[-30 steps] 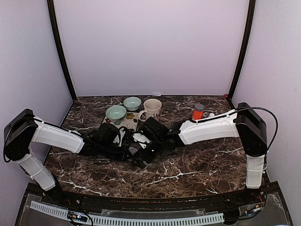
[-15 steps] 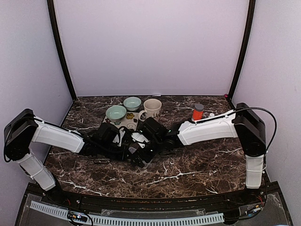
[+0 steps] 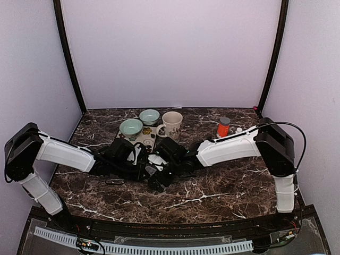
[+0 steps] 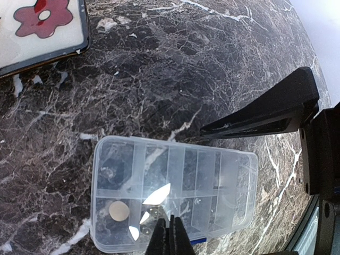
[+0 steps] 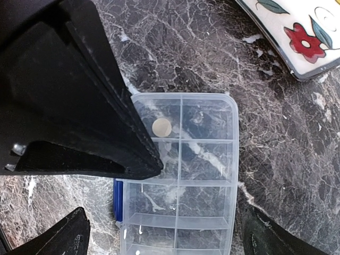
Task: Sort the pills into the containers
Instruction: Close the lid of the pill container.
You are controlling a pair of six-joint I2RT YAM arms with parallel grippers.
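Note:
A clear compartment box (image 4: 172, 194) lies on the marble, with one round beige pill (image 4: 118, 211) in a corner cell. My left gripper (image 4: 170, 235) is shut, its tips over the box's near edge beside the blue latch (image 4: 197, 240), with nothing visible between them. In the right wrist view the same box (image 5: 183, 175) and pill (image 5: 162, 127) show between the fingers of my right gripper (image 5: 162, 210), which stands open and straddles the box's width. The left gripper's black body (image 5: 69, 95) covers the box's upper left. From above, both grippers (image 3: 155, 172) meet over the box and hide it.
A floral tray (image 3: 146, 136) sits behind the grippers, its corner showing in the left wrist view (image 4: 42, 26). Two pale green bowls (image 3: 131, 127) (image 3: 149, 116) and a cream mug (image 3: 171, 122) stand at the back. An orange bottle (image 3: 223, 126) stands at the right.
The right arm has edged a little to the left, closer over the box. The left arm and both grippers' openings look the same.

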